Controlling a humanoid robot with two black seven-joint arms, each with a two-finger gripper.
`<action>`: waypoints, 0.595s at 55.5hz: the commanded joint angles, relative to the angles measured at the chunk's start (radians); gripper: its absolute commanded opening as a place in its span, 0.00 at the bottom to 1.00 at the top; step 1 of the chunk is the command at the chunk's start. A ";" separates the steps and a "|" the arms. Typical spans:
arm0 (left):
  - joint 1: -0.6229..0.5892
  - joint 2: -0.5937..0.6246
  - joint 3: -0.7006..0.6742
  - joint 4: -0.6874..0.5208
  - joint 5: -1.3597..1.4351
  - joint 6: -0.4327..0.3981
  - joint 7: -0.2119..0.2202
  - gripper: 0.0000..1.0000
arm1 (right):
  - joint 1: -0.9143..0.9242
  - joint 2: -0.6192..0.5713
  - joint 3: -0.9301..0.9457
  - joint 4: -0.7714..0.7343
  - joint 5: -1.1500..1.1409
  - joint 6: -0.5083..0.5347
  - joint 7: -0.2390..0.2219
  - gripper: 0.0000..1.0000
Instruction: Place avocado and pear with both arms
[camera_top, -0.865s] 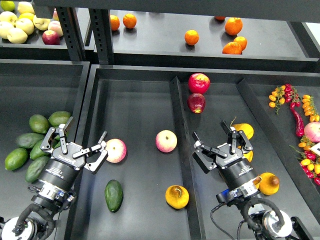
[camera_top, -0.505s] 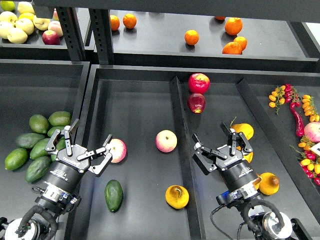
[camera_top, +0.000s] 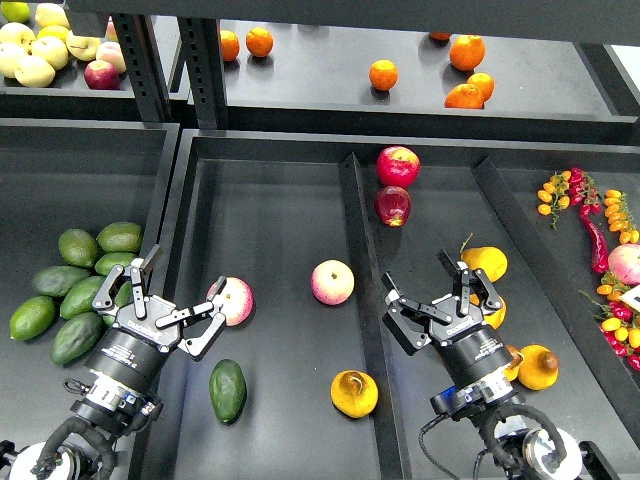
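Note:
The dark green avocado (camera_top: 228, 390) lies on the black tray floor (camera_top: 270, 220) in the middle compartment. The golden pear (camera_top: 354, 393) lies to its right in the same compartment, close to the divider. My left gripper (camera_top: 165, 303) is open and empty, above and left of the avocado and next to a pink-yellow apple (camera_top: 233, 300). My right gripper (camera_top: 435, 300) is open and empty in the right compartment, up and right of the pear, across the divider.
A raised divider (camera_top: 362, 290) splits the tray. A second pink-yellow apple (camera_top: 332, 282), two red apples (camera_top: 397, 166), paler avocados (camera_top: 70, 285) at left, yellow pears (camera_top: 485, 263) behind my right gripper, oranges (camera_top: 466, 92) on the shelf, cherry tomatoes (camera_top: 565, 190).

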 joint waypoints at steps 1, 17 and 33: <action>0.000 0.000 0.000 0.000 0.000 0.000 0.000 1.00 | 0.000 0.000 0.000 -0.003 0.000 0.001 0.000 0.99; 0.000 0.000 0.000 0.001 -0.004 0.000 0.000 1.00 | 0.000 0.000 0.000 -0.001 0.000 0.003 -0.002 0.99; -0.003 0.000 0.032 0.001 -0.130 0.000 0.000 1.00 | -0.002 0.000 -0.002 -0.003 0.000 0.004 0.000 0.99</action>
